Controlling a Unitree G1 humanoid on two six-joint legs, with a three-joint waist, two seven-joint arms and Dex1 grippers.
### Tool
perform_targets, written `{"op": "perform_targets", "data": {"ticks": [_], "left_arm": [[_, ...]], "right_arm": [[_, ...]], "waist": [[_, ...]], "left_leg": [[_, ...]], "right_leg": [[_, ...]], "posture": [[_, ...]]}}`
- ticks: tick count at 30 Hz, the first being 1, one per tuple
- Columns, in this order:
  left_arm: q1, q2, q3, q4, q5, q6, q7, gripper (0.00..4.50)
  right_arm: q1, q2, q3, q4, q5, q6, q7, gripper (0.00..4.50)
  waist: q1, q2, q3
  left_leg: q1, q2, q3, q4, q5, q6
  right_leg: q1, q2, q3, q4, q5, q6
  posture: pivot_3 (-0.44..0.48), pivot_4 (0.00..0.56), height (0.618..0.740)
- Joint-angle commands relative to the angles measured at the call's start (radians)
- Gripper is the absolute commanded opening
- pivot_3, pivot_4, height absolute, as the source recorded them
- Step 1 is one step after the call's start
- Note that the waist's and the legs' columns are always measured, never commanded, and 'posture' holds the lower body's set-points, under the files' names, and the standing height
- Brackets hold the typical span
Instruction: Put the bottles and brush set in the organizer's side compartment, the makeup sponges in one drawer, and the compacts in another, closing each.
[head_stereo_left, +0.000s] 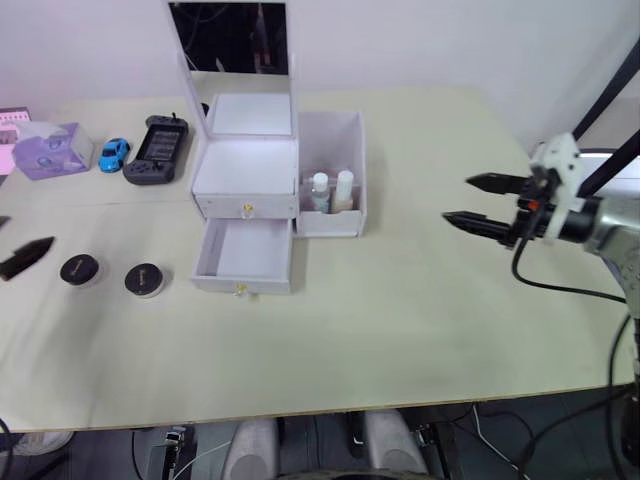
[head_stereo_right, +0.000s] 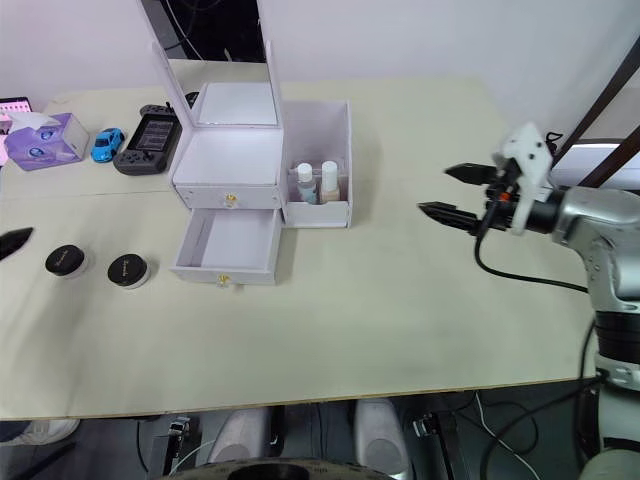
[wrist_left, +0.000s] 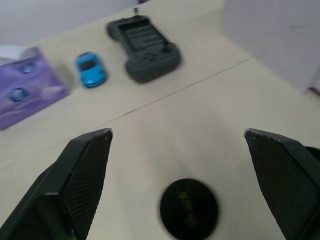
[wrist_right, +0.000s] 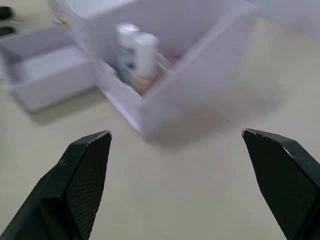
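Two bottles (head_stereo_left: 331, 190) stand in the side compartment (head_stereo_left: 355, 160) of the organizer (head_stereo_left: 246, 165). One drawer (head_stereo_left: 243, 252) is pulled out. Two compacts (head_stereo_left: 79, 269) lie on the desk (head_stereo_left: 400, 300). The left gripper (wrist_left: 180, 170) and right gripper (head_stereo_left: 478, 202) both have wide jaws, holding nothing.

Nothing here can be read. The two compacts (head_stereo_left: 79, 269) carry a small gold mark on their black lids, too small and blurred to make out. The purple tissue box (head_stereo_left: 52, 150) has round printed emblems on its side, but no legible words.
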Motion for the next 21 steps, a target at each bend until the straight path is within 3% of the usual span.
{"op": "perform_targets", "data": {"ticks": [1, 5, 9, 16, 21], "left_arm": [[0.152, -0.080, 0.114, -0.335, -0.089, 0.120, 0.099, 4.43], [0.355, -0.219, 0.203, -0.641, -0.139, 0.214, 0.215, 4.43], [0.518, -0.349, 0.275, -0.815, -0.168, 0.249, 0.305, 4.43], [0.696, -0.519, 0.284, -0.965, -0.156, 0.230, 0.396, 4.43], [0.690, -0.573, 0.200, -0.985, -0.097, 0.252, 0.492, 4.43]], "right_arm": [[-0.144, 0.058, 0.083, -0.102, 0.054, 0.082, 0.006, 4.50], [-0.248, 0.135, 0.202, -0.175, 0.076, 0.139, 0.042, 4.50], [-0.328, 0.241, 0.259, -0.180, 0.061, 0.139, 0.009, 4.50], [-0.398, 0.279, 0.326, -0.156, -0.012, 0.078, 0.039, 4.50], [-0.459, 0.299, 0.328, -0.130, 0.022, 0.141, 0.065, 4.50]], "waist": [[-0.001, -0.001, 0.000], [0.004, -0.006, -0.001], [0.012, -0.007, -0.002], [0.015, -0.013, -0.005], [0.013, -0.013, -0.005]], "left_leg": [[0.000, 0.000, 0.002, 0.000, 0.000, 0.000], [-0.001, 0.000, 0.005, 0.000, 0.000, 0.000], [0.001, 0.000, 0.008, 0.001, 0.000, 0.000], [0.001, 0.000, 0.009, 0.003, 0.000, 0.000], [0.001, 0.000, 0.010, 0.003, 0.000, 0.000]], "right_leg": [[0.000, 0.000, 0.001, 0.000, 0.000, 0.000], [-0.002, 0.000, 0.004, -0.001, 0.000, 0.000], [-0.002, -0.001, 0.007, -0.001, 0.000, 0.000], [-0.001, -0.001, 0.007, -0.001, 0.000, 0.000], [-0.002, 0.000, 0.007, -0.001, 0.001, -0.001]], "posture": [[0.000, 0.150, 0.740], [0.000, 0.150, 0.740], [0.000, 0.150, 0.740], [0.000, 0.150, 0.740], [0.000, 0.150, 0.740]]}}
